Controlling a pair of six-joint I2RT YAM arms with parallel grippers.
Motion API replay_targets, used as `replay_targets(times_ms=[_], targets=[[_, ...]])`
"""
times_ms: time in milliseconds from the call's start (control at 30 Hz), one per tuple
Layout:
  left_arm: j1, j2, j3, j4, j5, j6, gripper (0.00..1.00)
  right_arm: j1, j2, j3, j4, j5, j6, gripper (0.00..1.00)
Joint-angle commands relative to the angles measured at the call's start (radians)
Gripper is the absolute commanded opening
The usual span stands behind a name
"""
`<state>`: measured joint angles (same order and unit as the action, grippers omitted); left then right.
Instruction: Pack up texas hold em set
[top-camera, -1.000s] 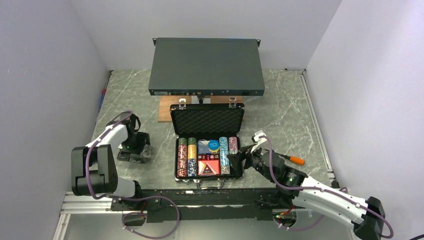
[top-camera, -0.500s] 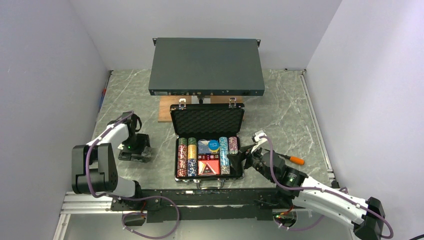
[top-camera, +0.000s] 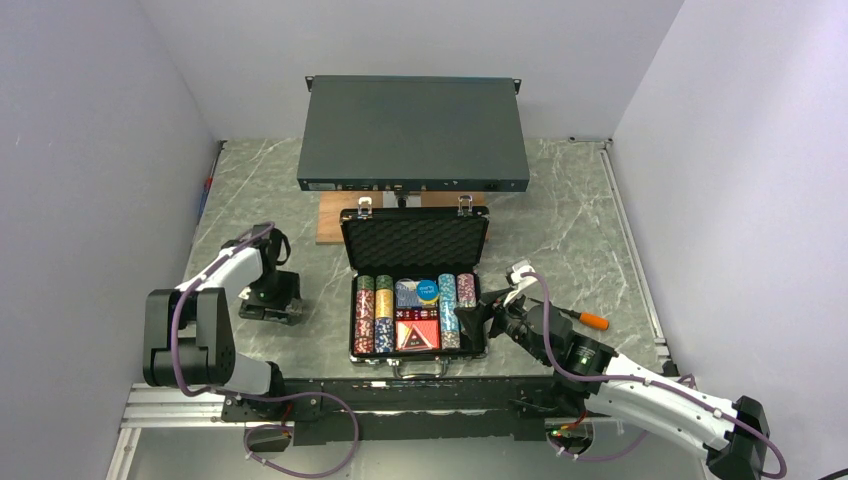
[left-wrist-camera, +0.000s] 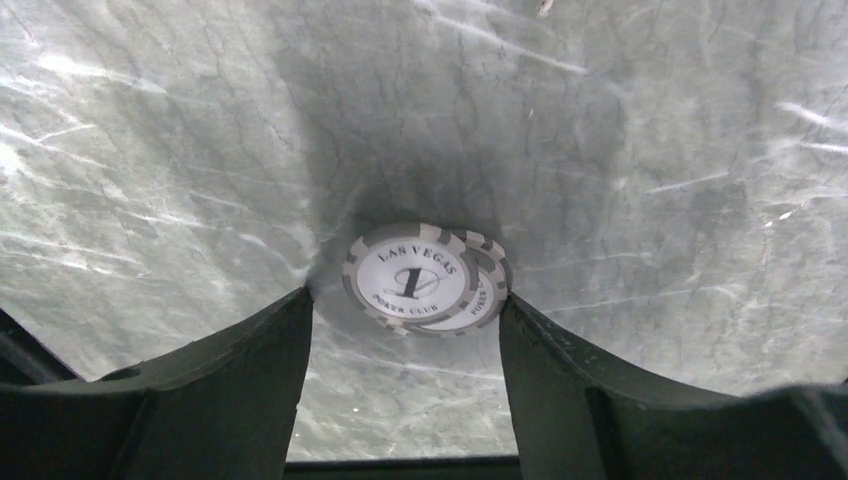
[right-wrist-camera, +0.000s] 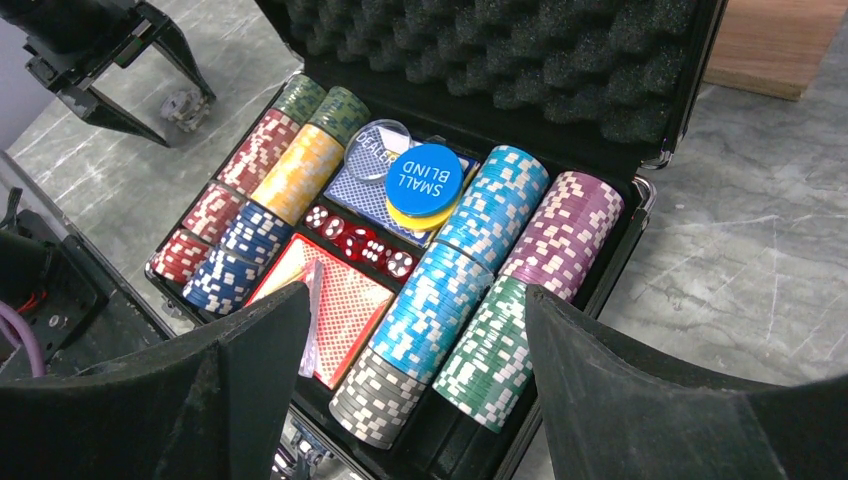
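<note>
The black case (top-camera: 415, 240) of the texas hold em set lies open at the table's middle, its foam lid up. Inside are chip rows (right-wrist-camera: 470, 250), card decks, red dice (right-wrist-camera: 360, 242) and a blue disc (right-wrist-camera: 423, 178). Two grey-and-white chips (left-wrist-camera: 410, 278) lie overlapping on the marble left of the case. My left gripper (left-wrist-camera: 403, 305) points down over them, open, one finger on each side; the right finger is at the lower chip's edge and the left finger stands apart. My right gripper (right-wrist-camera: 417, 295) hovers open over the case's right front corner, holding nothing.
A large dark grey rack box (top-camera: 413, 133) sits at the back, with a wooden board (top-camera: 335, 215) under its front edge. An orange-handled screwdriver (top-camera: 590, 320) lies right of the case, beside my right arm. Walls close in on the left, right and back.
My left gripper has shifted slightly toward the case and its jaws have narrowed around the two chips. The right arm and the case have not moved.
</note>
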<state>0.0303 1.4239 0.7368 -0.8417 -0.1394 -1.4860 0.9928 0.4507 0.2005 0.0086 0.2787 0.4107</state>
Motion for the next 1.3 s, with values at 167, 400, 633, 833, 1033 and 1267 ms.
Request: replay_targets(times_ms=[167,400,633,833,1033,1267], targets=[[-0.023,-0.046,0.006,-0.061,-0.062,-0.079,0.63,0.004,-0.005,-0.002,0.041,0.007,-0.006,0.80],[-0.035,-0.053,-0.002,-0.055,-0.069,-0.082,0.56,0.004,0.005,0.001,0.042,0.007,-0.006,0.80],[-0.085,-0.087,0.034,-0.083,-0.100,-0.028,0.85,0.004,0.005,-0.001,0.042,0.007,-0.005,0.80],[-0.195,-0.202,0.071,-0.167,-0.250,0.130,0.96,0.005,0.001,-0.001,0.043,0.006,-0.008,0.80],[-0.222,-0.494,-0.081,0.008,-0.312,0.547,0.98,0.005,-0.007,-0.004,0.047,-0.003,-0.010,0.80],[-0.201,-0.523,-0.060,0.160,-0.189,1.049,0.99,0.004,-0.007,-0.009,0.056,-0.023,-0.013,0.80]])
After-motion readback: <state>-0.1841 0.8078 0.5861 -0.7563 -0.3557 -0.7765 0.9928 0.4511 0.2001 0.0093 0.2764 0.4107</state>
